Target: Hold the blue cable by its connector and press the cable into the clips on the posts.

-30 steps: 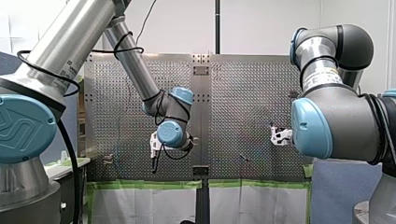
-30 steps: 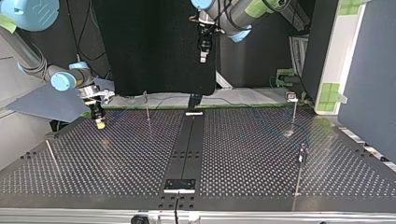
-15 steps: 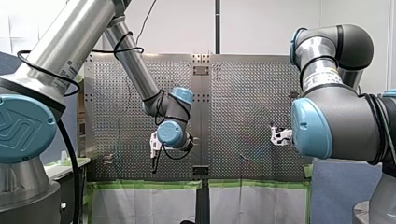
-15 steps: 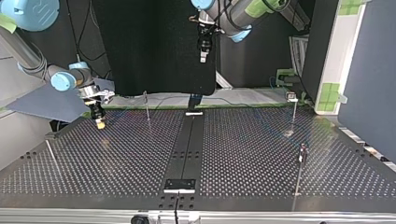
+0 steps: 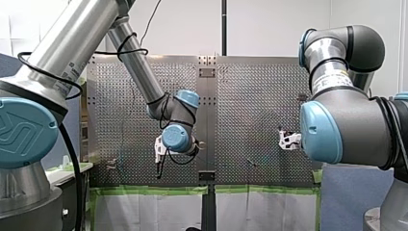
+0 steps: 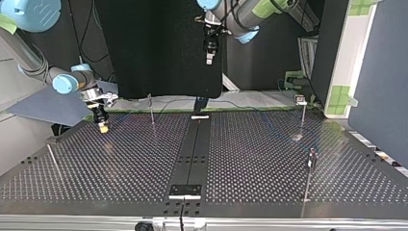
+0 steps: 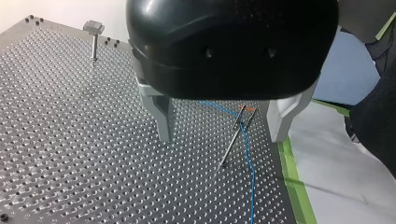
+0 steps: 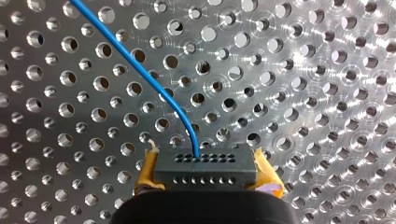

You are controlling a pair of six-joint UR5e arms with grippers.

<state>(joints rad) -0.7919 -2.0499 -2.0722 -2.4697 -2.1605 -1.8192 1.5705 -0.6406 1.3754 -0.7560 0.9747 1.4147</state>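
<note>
Your right pincer (image 8: pixel 208 170) is clamped on the black rectangular plastic connector (image 8: pixel 205 176). The thin blue cable (image 8: pixel 140 70) runs ahead of it across the perforated metal bench (image 8: pixel 327 93). Your left pincer (image 7: pixel 220 135) hangs apart above the thin metal post (image 7: pixel 232 142). Draw the cable taut, then lower it squarely onto the post's top.
</note>
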